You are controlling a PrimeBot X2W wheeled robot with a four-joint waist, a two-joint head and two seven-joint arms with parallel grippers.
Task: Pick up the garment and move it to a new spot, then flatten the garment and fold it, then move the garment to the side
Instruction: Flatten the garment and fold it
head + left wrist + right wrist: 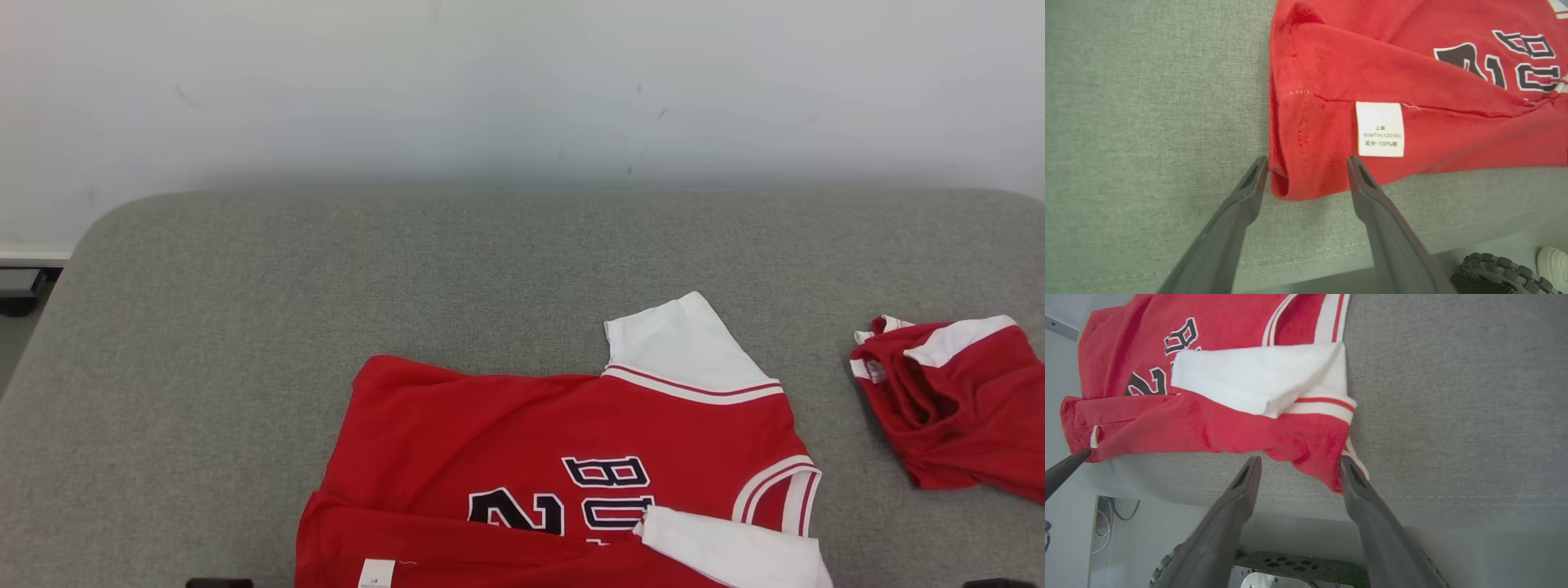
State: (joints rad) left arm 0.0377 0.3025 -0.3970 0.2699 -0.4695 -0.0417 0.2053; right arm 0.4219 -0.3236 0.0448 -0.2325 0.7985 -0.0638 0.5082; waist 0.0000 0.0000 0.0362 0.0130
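Observation:
The garment [571, 441] is a red jersey with white sleeves and dark lettering, lying on the grey padded table [490, 269] at its near edge. Its near hem is folded back over the body, showing a white label [1380, 129], and a white sleeve [1257, 377] lies folded over the red. My left gripper [1308, 163] is open, its fingers standing either side of the folded left corner. My right gripper [1300, 463] is open too, with the jersey's right corner lying between its fingers and against the right one. The cloth lies loose on the table.
A second red-and-white garment [955, 400] lies crumpled at the table's right edge. A pale wall [522, 82] stands behind the table. Below the near edge are the robot's base [1298, 571], a treaded wheel [1494, 273], a white shoe [1553, 261] and cables [1114, 522].

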